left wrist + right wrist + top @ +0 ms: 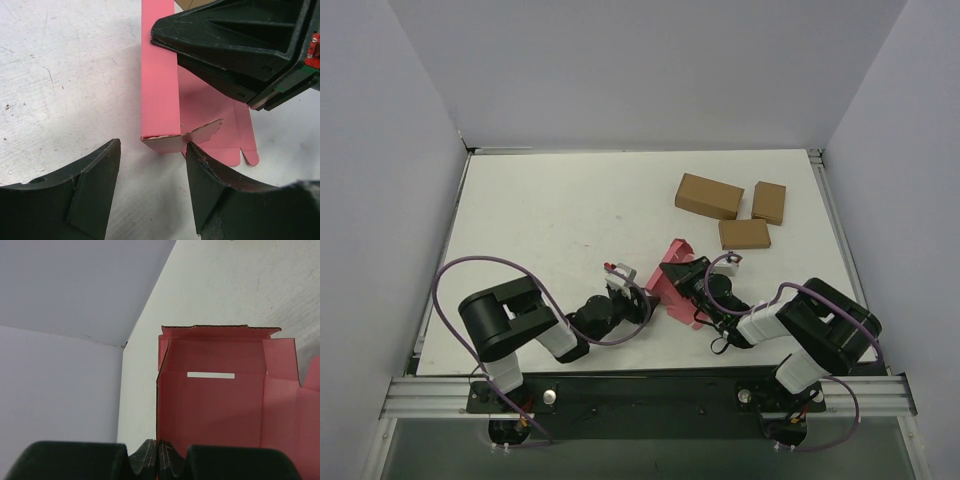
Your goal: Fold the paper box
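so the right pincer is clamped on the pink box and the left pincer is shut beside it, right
Not quite: the left pincer is open, not shut, its jaws standing apart beside the end of the paper box, as the left wrist view shows. The right pincer is indeed clamped on it.

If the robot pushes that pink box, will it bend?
Probably yes: the paper box is thin card, and its small flap already curls. It looks light, since the right tool holds one wall with a pinch. Its open panels would likely swing at the creases.
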Motion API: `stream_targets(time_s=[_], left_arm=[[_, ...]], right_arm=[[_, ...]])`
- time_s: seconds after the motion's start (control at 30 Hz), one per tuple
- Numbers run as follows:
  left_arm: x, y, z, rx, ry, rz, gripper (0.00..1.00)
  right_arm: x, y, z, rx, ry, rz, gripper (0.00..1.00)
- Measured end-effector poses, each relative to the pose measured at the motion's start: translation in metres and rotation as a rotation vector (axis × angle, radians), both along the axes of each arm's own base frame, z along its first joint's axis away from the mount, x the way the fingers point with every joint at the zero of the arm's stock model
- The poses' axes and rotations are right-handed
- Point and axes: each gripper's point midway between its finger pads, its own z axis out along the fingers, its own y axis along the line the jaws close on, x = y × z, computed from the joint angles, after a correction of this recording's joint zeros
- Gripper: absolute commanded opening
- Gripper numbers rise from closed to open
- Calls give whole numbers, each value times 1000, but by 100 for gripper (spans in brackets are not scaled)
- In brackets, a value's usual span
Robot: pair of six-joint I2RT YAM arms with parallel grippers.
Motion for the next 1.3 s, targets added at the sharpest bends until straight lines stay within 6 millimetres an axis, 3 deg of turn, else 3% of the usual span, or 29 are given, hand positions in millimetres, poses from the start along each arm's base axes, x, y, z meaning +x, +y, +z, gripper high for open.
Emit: stream_targets(time_s=[0.97,1.3], left_arm=[[12,2,-2,-37,42,168,64],[9,-2,7,-50,5,165,65]], right_arm=[[-1,-4,20,18,-58,-44,0],[-6,-1,38,50,-94,-43,0]])
